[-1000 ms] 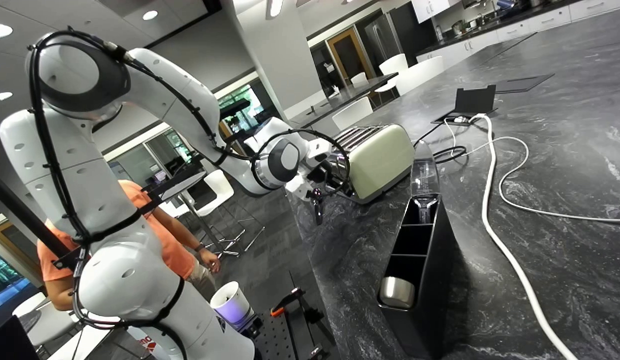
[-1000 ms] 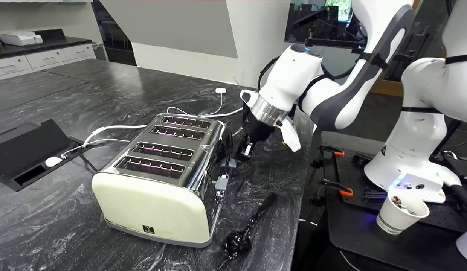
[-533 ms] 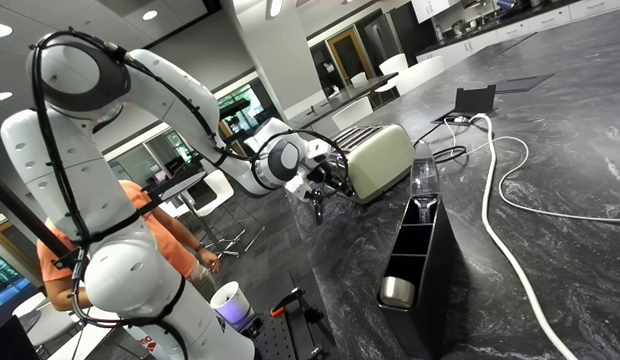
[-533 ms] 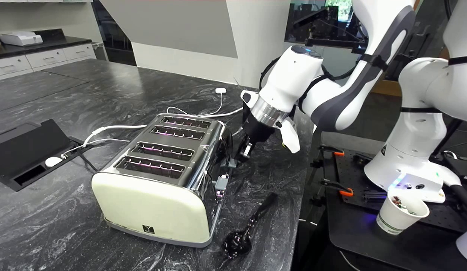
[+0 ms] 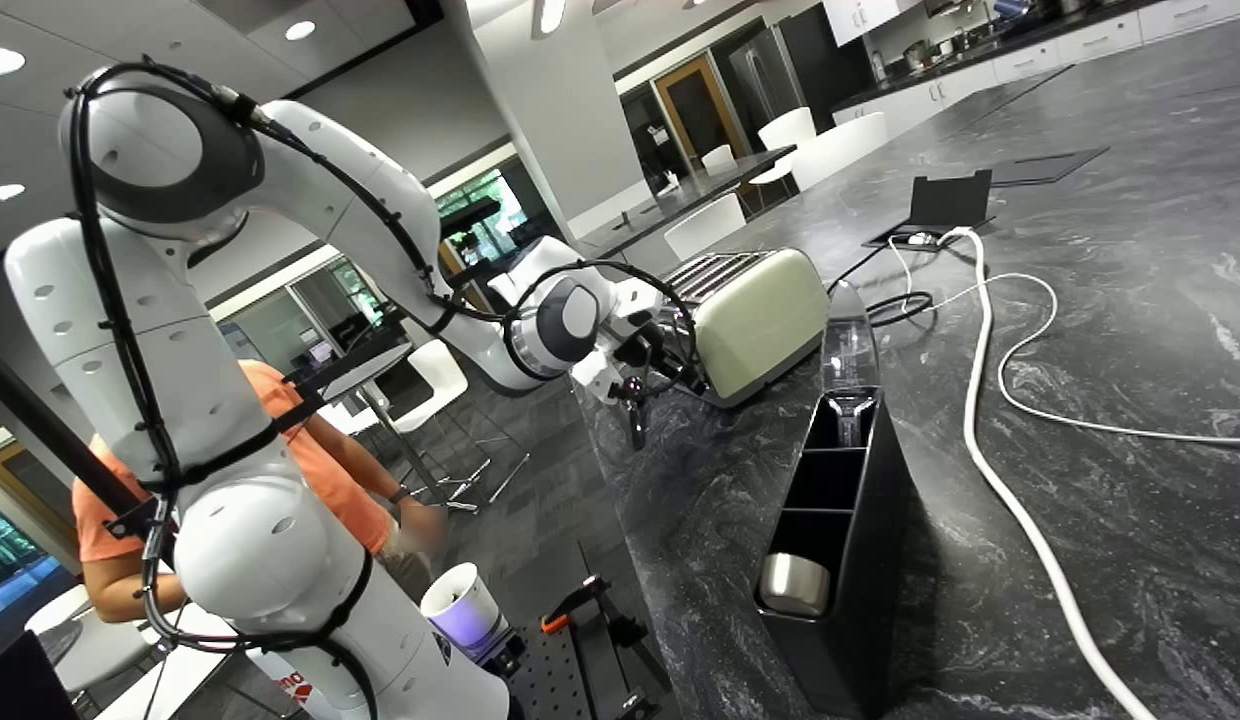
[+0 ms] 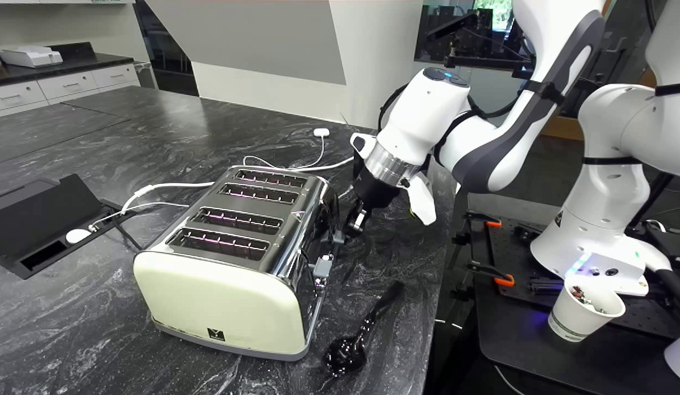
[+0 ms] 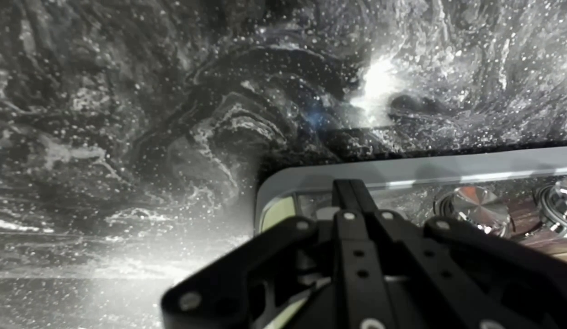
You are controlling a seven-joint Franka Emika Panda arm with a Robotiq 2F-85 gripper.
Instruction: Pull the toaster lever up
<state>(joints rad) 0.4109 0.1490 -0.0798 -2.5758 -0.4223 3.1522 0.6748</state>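
Countertop [image 6: 175, 140], gripper [image 7: 350, 183] perhaps against lever [image 6: 338, 238].

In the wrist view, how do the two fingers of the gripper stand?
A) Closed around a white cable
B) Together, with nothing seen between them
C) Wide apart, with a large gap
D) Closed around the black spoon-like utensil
B: in the wrist view the gripper has its two fingers side by side, with only a thin seam between them.
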